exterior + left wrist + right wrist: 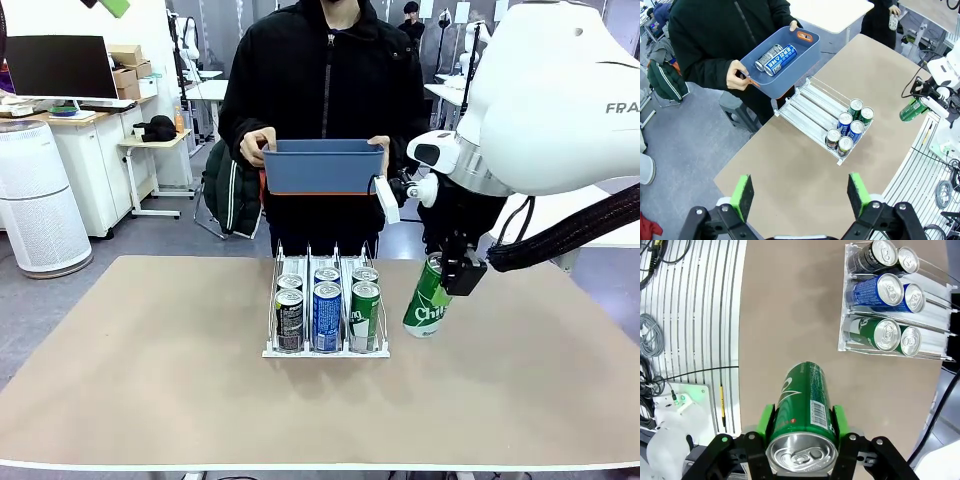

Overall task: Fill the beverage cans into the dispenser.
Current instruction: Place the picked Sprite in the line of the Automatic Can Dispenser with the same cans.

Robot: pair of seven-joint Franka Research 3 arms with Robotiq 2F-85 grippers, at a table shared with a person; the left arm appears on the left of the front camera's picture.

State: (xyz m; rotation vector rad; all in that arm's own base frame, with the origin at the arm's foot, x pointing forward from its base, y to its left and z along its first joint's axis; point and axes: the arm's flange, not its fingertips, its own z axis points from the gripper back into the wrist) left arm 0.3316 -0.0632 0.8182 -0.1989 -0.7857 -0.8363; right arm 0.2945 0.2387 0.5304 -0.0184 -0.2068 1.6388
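My right jaws clamp a green can [428,302] between the dispenser [325,353] and the desk's [150,380] right edge; left jaws apart.

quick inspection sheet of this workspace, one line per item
surface: tan table, bare around the rack
job's things: dispenser holds six cans, two per lane; green can tilted, right of it; blue bin held by the person holds two more cans
clutter: nothing seen
grippers: left claw open, holding nothing; right claw shut on green can
cables: black sleeved cable along right arm; loose floor cables
surroundings: white air purifier, desks behind
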